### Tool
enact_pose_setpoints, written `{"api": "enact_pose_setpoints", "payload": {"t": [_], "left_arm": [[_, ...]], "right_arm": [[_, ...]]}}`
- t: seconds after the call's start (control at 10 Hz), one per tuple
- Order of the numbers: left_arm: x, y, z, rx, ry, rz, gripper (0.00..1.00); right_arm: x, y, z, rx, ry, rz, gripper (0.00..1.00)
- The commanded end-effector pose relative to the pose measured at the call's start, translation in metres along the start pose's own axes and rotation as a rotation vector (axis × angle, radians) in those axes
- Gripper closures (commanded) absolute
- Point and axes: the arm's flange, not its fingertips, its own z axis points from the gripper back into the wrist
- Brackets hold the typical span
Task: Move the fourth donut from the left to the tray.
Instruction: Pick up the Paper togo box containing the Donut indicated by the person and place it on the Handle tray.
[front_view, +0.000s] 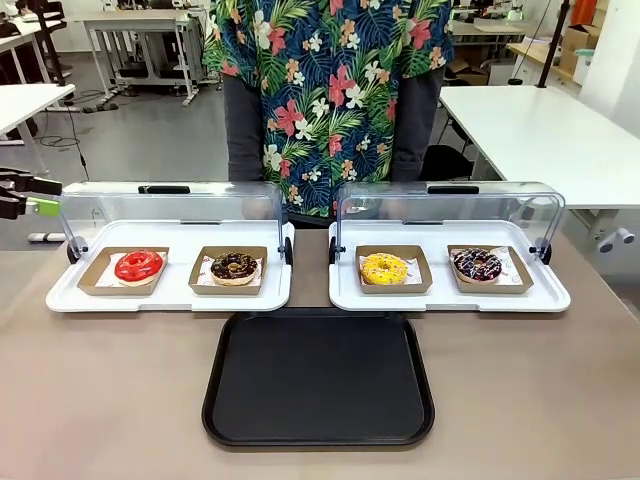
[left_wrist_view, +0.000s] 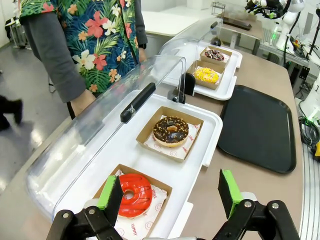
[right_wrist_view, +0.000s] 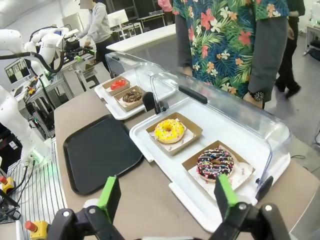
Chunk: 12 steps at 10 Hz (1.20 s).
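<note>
Since the fourth donut (front_view: 477, 264) sits in its cardboard holder (front_view: 517, 281) at the right end of the right display tray (front_view: 449, 300), the right gripper (right_wrist_view: 167, 196) is much the nearer. The donut lies just ahead of its fingers, while the left gripper (left_wrist_view: 170, 190) hangs over the red donut (left_wrist_view: 133, 194) at the left end. Both grippers are spread wide and hold nothing. The black tray (front_view: 318, 380) lies bare on the near side, centred, so I judge the carry runs left and nearward.
</note>
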Motion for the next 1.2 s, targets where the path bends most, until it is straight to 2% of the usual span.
{"api": "enact_pose_setpoints", "payload": {"t": [0.0,1.1], "left_arm": [[0.0017,-0.0026,0.0003,0.004,-0.001,0.001,0.00],[0.0017,-0.0026,0.0003,0.004,-0.001,0.001,0.00]], "right_arm": [[0.0017,-0.0035,-0.0008,0.002,-0.022,0.033,0.00],[0.0017,-0.0035,-0.0008,0.002,-0.022,0.033,0.00]]}}
